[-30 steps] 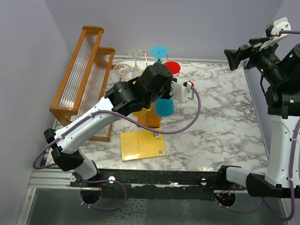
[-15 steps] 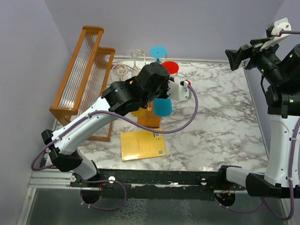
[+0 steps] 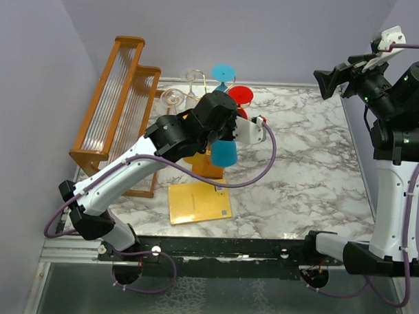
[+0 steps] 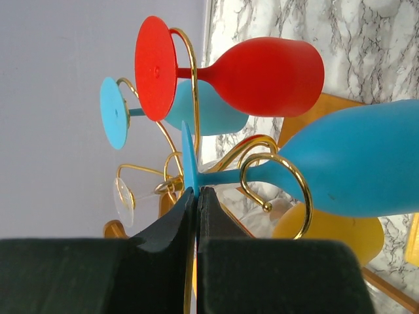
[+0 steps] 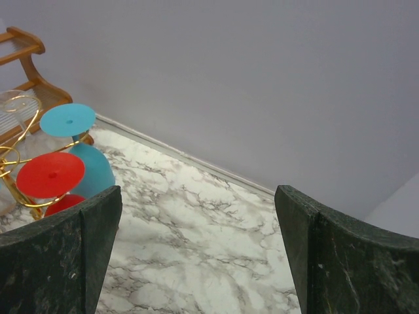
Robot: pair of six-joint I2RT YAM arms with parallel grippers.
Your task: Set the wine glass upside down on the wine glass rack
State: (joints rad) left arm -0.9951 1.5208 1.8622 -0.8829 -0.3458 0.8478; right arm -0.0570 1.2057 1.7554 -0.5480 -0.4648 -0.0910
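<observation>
One wine glass, likely light, slippery and easy to break, has its stem in a curl at about 5 o'clock on the wine glass rack, with the left pincer clamped on its thin foot, a good hold, and the right pincer wide apart.

Plain pale lavender walls enclose a white, grey-veined marble bench under even light; two-tier wooden frame with clear rods stands along left wall.

Blue wine glass; red glass; gold rack; wht-grey marble tbl.
</observation>
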